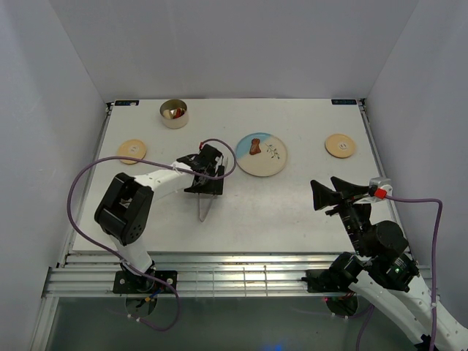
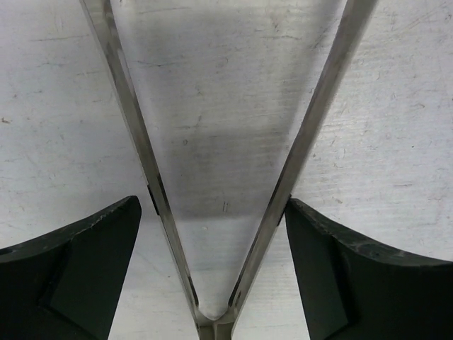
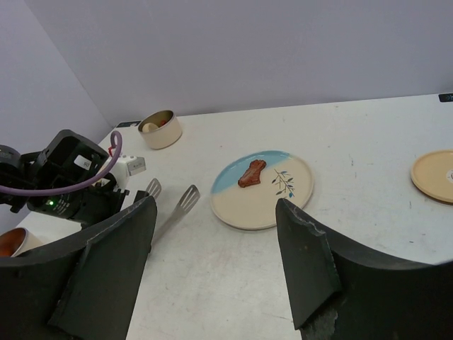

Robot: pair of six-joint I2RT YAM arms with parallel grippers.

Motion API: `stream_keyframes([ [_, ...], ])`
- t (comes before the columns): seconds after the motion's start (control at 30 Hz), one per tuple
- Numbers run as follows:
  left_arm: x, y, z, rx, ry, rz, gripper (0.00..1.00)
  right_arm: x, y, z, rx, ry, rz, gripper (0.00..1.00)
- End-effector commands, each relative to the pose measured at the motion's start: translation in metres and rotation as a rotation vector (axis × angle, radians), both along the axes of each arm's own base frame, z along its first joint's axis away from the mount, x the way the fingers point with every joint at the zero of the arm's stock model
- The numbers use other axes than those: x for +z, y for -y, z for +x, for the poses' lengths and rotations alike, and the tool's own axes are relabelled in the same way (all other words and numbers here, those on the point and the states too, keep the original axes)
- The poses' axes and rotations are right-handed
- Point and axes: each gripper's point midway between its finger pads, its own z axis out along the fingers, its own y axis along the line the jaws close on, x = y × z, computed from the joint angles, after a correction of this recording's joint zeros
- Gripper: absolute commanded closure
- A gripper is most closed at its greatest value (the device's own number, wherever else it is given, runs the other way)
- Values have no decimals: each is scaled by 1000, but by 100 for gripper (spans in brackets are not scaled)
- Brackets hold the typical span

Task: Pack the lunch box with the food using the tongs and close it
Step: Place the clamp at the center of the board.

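The left pincer stood with jaws apart astride the tongs, which lay flat on the worktop at the plate's 8 o'clock. Only its wrist view showed both arms running between the fingers. The right pincer hung agape, holding nothing, at 4 o'clock. One brown piece sat on the plate, with a tin at 11 o'clock.

Tongs under left arm; plate mid-table; open table before right end effector.
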Motion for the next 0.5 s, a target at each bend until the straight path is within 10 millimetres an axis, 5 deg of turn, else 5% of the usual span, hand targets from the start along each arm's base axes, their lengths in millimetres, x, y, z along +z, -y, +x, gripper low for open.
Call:
stream_keyframes([
  [0.0,19,2,0,18,44,-57,6,7,3,-2,-5,24,35,26],
  [0.47,14,5,-12,7,46,-130,10,8,3,-2,-3,26,36,26],
])
